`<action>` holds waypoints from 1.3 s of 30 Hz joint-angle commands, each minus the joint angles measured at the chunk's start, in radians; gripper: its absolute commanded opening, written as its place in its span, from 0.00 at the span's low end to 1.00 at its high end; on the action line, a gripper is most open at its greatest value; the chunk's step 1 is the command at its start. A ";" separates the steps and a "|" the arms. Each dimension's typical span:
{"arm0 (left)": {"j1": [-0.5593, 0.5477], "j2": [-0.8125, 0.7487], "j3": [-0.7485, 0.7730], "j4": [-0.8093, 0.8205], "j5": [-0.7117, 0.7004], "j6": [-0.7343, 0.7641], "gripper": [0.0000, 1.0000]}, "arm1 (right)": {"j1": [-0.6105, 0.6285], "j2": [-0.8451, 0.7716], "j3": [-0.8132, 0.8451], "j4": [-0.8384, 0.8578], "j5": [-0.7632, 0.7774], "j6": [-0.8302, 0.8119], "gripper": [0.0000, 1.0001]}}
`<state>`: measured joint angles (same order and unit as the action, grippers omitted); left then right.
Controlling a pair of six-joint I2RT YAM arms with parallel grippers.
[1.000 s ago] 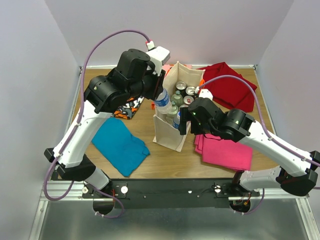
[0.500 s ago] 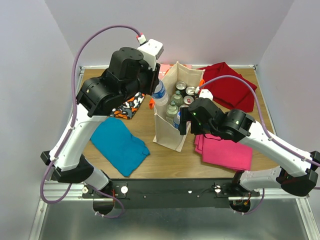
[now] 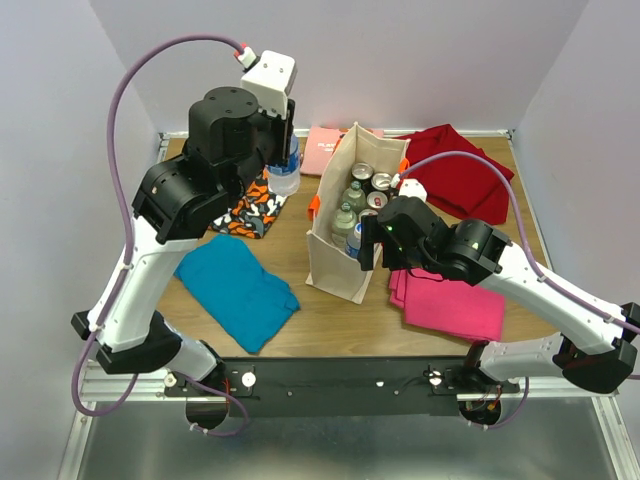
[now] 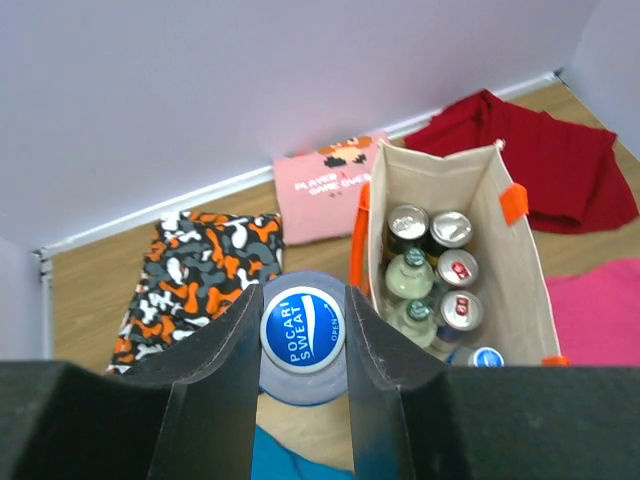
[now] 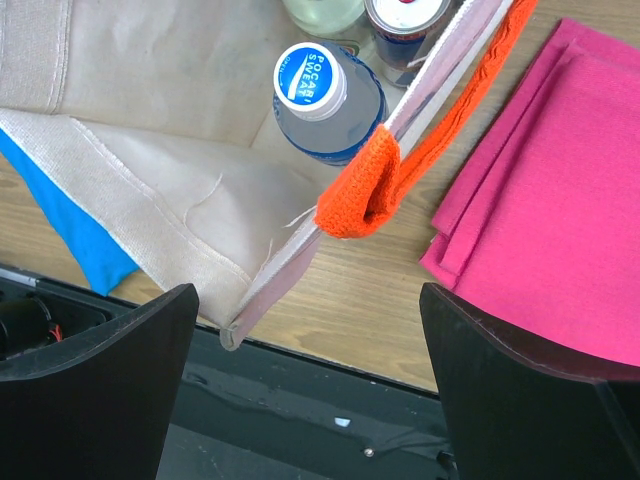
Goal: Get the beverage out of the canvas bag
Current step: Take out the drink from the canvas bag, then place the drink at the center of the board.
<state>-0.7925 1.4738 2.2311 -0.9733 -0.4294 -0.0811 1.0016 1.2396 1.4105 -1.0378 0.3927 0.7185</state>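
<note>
Left gripper [image 4: 303,310] clamped on a Pocari Sweat bottle [image 3: 284,178], held aloft left of the upright canvas bag [image 3: 335,268], over a camouflage-print cloth [image 3: 255,212]. Right gripper [image 5: 310,300], fingers apart, straddles the bag's near-right rim at an orange handle [image 5: 370,195]

The bag [image 3: 335,262] is standing mid-table, holding cans [image 3: 363,173] and bottles [image 3: 345,212]. A water bottle [image 3: 284,178] is hanging left of it in the left gripper [image 4: 303,330]. Cloths [image 3: 237,285] are lying on both sides.

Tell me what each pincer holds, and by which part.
The left pincer holds a Pocari Sweat bottle by its top, with a finger on either side of the cap. The right pincer is open and holds nothing.
</note>
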 commanded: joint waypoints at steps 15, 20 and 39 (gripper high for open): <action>0.277 0.080 -0.166 0.323 0.233 -0.017 0.00 | 0.008 0.034 0.071 -0.062 0.015 0.004 1.00; 0.303 0.164 -0.185 0.392 0.317 -0.043 0.00 | 0.009 0.055 0.110 -0.102 0.021 0.013 1.00; 0.384 0.416 -0.295 0.628 0.385 -0.101 0.00 | 0.009 0.138 0.240 -0.194 0.051 0.030 1.00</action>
<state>-0.4198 1.8778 1.9495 -0.5171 -0.0761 -0.1669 1.0016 1.3582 1.6089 -1.1790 0.4057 0.7322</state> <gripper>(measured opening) 0.409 0.998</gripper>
